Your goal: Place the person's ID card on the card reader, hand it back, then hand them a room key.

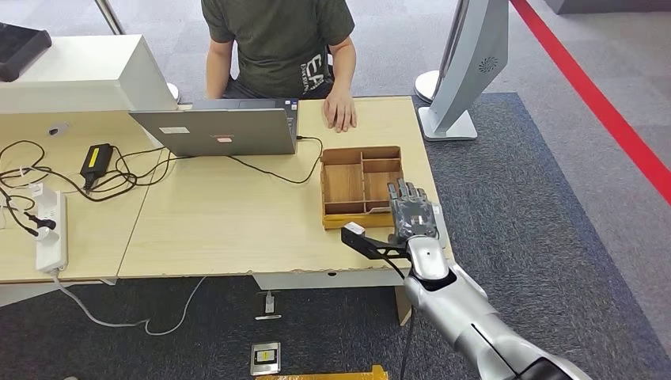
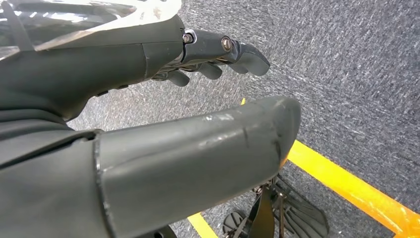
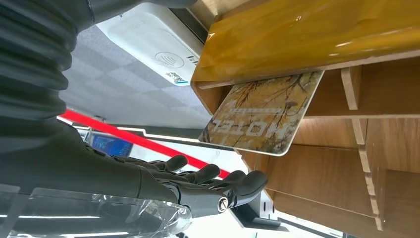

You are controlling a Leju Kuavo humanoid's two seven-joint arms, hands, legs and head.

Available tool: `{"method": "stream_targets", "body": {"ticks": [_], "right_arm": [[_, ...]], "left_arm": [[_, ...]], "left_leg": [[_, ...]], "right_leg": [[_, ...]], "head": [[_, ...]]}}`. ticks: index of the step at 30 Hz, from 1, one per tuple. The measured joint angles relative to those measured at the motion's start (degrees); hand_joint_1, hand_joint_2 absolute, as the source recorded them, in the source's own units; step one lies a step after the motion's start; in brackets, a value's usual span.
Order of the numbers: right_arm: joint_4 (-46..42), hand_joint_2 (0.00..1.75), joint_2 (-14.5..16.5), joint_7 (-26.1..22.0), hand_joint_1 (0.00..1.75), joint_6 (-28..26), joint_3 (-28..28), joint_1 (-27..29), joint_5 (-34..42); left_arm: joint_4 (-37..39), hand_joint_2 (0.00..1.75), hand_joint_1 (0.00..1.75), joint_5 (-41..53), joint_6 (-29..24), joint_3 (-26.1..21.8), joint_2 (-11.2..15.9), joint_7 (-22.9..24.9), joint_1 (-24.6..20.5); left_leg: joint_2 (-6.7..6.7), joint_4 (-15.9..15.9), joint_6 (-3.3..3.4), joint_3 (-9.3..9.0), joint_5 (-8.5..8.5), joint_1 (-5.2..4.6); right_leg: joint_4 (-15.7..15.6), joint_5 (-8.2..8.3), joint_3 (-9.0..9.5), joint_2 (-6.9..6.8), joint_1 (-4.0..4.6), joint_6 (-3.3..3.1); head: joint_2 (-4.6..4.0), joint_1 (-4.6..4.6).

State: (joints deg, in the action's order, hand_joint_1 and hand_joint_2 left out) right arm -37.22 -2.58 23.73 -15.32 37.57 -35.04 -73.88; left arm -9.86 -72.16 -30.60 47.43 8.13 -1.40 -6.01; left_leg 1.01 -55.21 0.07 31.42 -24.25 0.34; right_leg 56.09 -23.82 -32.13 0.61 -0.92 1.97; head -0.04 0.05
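Right hand (image 1: 411, 212) hovers at the near edge of the wooden tray (image 1: 341, 184) on the desk (image 1: 221, 214), fingers (image 3: 218, 181) apart, holding nothing. Key card (image 3: 262, 113) leans in a tray slot: thin, stiff, light, likely slick. Best pinched at its exposed free edge. Left hand (image 2: 148, 99) hangs over carpet, loosely spread, empty.

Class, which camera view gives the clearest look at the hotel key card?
The right wrist view: the hotel key card is close and large there, its tree pattern and "HOTEL" lettering legible, leaning in the wooden tray. In the head view the right robot hand covers that corner of the tray. The left wrist view looks at carpet.
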Motion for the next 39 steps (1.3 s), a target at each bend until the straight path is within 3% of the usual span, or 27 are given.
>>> {"method": "stream_targets", "body": {"ticks": [20,39], "right_arm": [[0.2,1.75,0.2,-0.5,0.0,-0.1,0.1,0.0,-0.1],[-1.1,1.75,2.3,-1.2,0.0,1.0,1.5,0.3,-1.3]], "left_arm": [[0.0,0.0,0.0,0.3,0.8,0.5,0.1,0.1,0.0],[0.0,0.0,0.0,0.0,-2.2,0.6,0.0,2.3,0.0]], "left_leg": [[0.0,0.0,0.0,0.0,0.0,0.0],[0.0,0.0,0.0,0.0,0.0,0.01]], "right_leg": [[0.0,0.0,0.01,0.0,0.0,0.0],[0.0,0.0,0.0,0.0,0.0,0.0]], "head": [[0.0,0.0],[0.0,0.01]]}}
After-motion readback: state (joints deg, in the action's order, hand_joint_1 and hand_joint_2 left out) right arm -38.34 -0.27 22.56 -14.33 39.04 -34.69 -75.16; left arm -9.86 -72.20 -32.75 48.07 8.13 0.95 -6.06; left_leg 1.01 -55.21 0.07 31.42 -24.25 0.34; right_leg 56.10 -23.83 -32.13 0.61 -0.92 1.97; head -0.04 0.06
